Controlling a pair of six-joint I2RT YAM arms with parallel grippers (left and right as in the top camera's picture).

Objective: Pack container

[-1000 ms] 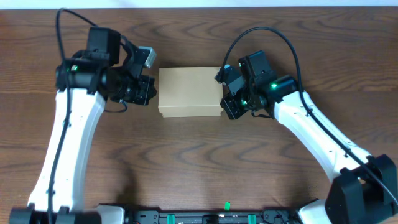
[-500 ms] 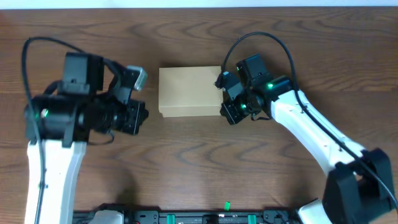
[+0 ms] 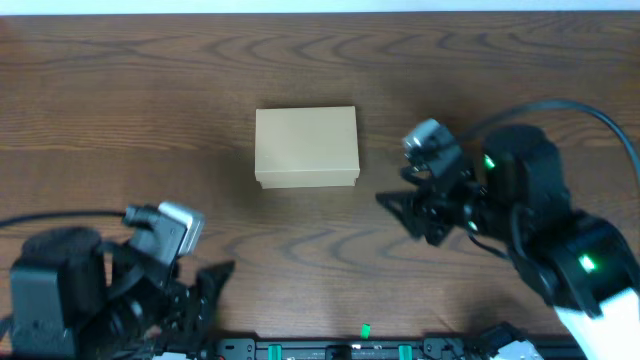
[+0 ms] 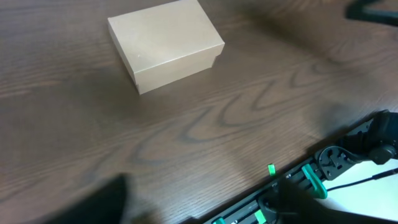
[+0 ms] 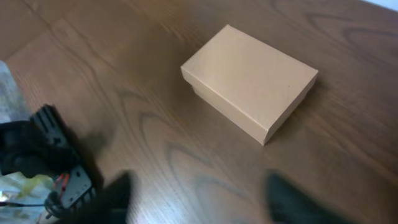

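Observation:
The container (image 3: 306, 145) is a plain tan cardboard box lying in the middle of the table with its lid down; it also shows in the left wrist view (image 4: 165, 43) and the right wrist view (image 5: 249, 78). My left gripper (image 3: 207, 288) hovers near the front left edge, far from the box, open and empty (image 4: 199, 211). My right gripper (image 3: 402, 212) hangs to the right of the box and a little nearer the front, apart from it, open with nothing between its fingers (image 5: 199, 202).
A black rail with green clips (image 3: 365, 328) runs along the table's front edge and appears in the left wrist view (image 4: 311, 180). The left arm's dark body (image 5: 37, 155) shows at the left of the right wrist view.
Both arms have drawn back from the box's two sides, the left toward the front left, the right toward the front right. Both sets of jaws now stand apart. The box has not moved.

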